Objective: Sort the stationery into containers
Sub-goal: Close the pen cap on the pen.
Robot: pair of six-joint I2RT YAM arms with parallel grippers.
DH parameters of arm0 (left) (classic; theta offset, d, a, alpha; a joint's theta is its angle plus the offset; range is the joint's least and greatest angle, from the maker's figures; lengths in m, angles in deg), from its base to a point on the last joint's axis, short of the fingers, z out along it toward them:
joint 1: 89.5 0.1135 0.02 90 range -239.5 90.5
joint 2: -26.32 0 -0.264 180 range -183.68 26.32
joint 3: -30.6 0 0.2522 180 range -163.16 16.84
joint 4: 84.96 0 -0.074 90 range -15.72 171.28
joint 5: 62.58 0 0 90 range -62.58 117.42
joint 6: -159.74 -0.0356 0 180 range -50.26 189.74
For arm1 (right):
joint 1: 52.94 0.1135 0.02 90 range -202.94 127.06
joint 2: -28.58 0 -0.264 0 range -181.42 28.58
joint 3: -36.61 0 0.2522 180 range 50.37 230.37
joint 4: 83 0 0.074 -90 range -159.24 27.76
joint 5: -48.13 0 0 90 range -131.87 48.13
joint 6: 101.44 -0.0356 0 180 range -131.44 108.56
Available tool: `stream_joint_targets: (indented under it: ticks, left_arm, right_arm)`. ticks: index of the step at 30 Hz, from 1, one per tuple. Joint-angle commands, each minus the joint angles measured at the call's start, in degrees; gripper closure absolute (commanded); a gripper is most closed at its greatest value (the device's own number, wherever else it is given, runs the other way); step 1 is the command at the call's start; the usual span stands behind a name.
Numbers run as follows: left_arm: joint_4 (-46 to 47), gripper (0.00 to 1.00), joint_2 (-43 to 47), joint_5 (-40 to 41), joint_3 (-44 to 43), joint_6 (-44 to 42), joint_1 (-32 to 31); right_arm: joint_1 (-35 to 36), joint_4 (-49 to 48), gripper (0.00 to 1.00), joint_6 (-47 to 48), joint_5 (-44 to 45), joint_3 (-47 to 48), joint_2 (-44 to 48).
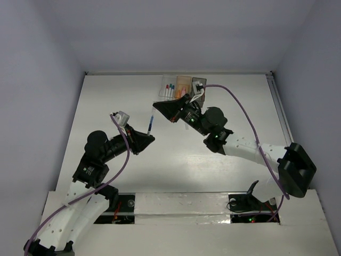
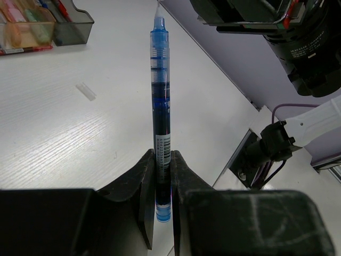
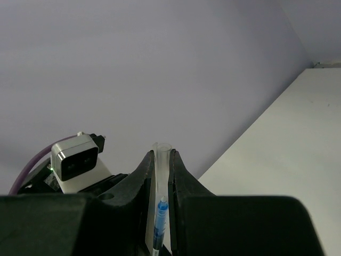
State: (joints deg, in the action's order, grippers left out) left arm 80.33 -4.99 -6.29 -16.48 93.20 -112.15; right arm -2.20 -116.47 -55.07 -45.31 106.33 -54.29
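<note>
Clamping a slim blue-ink pen point(image 2: 161, 122), the left claw point(image 2: 162, 158) faces the right claw point(image 3: 161, 161) pinching its clear cap point(image 3: 161, 148).

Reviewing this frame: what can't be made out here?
- Top view: dark bin partly hidden by the right arm.
- Left wrist: blue pen tip cut off by top edge; bins cut off at top-left corner.
- Right wrist: clear cap lower end hidden between right gripper fingers; bins not in view.
</note>
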Motion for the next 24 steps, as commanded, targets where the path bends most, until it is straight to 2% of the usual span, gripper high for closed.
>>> stream_joint_targets:
  ticks: [1, 24]
  left_arm:
    - [2.53, 1.00, 0.46, 0.40, 0.36, 0.27, 0.33]
    - [2.53, 1.00, 1.69, 1.55, 0.45, 0.53, 0.86]
  right_arm:
    - [0.94, -4.19, 1.00, -0.39, 0.28, -0.42, 0.87]
    - [3.57, -4.99, 1.00, -2.24, -1.21, -1.56, -1.59]
